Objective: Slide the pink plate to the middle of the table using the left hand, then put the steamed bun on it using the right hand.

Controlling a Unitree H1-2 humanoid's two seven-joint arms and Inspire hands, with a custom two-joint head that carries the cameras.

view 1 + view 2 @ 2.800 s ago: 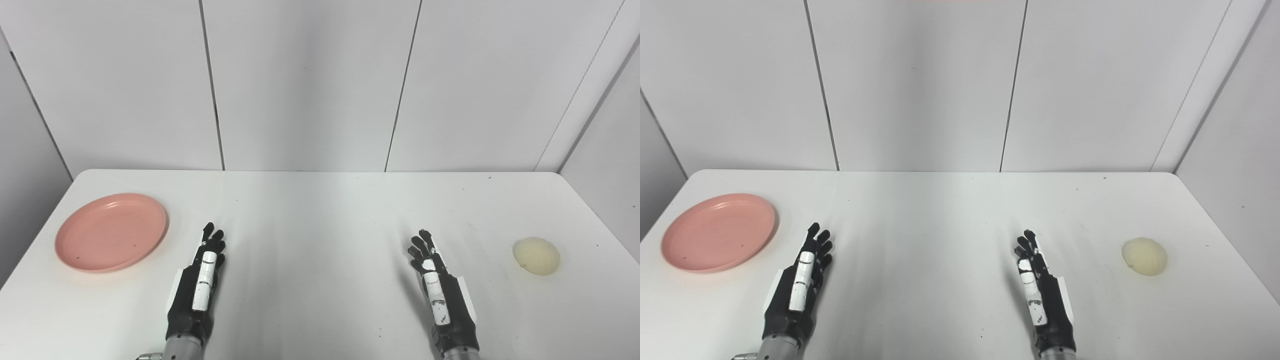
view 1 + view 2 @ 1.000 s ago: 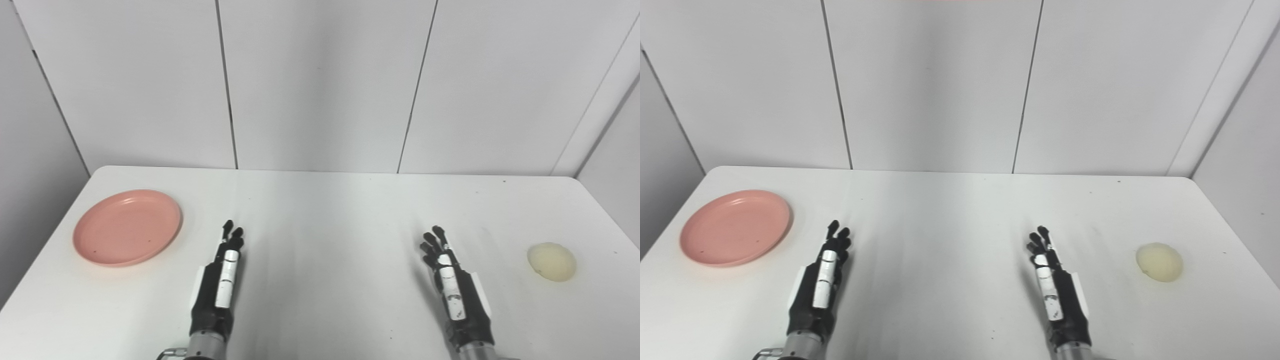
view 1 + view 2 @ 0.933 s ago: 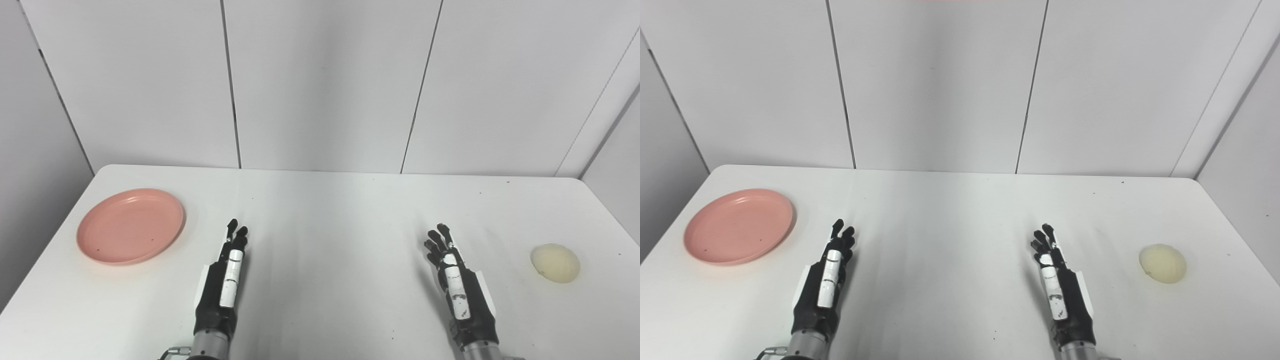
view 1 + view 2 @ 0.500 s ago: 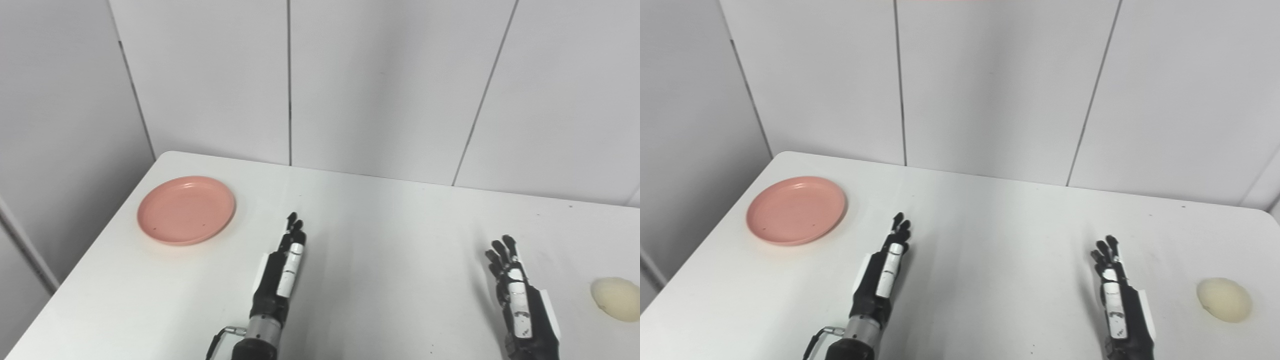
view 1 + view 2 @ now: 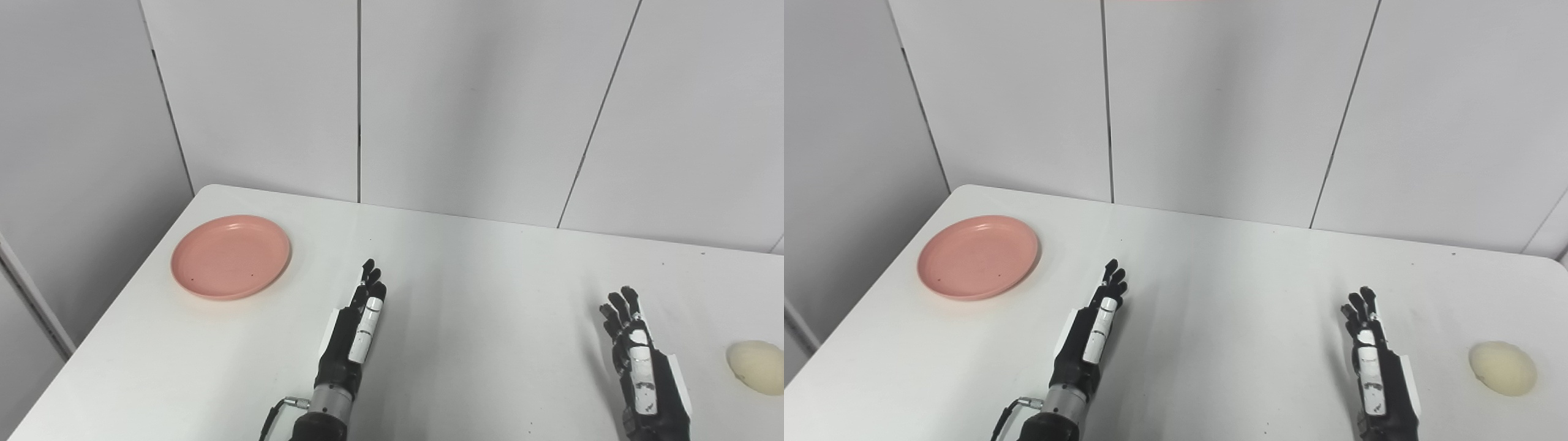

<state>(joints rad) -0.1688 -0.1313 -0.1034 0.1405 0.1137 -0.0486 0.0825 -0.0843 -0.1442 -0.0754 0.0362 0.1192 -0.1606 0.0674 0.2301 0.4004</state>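
My head has swung left, so the view has shifted while the things on the white table (image 5: 490,288) lie where they were: I am lining up the first step, with nothing slid yet. My left hand (image 5: 355,324) hovers empty, fingers straight and loosely apart, touching nothing; the pink plate (image 5: 231,256) sits well apart, ahead and to its left. My right hand (image 5: 1372,361) waits, likewise spread and empty, the steamed bun (image 5: 1502,368) off to its right.
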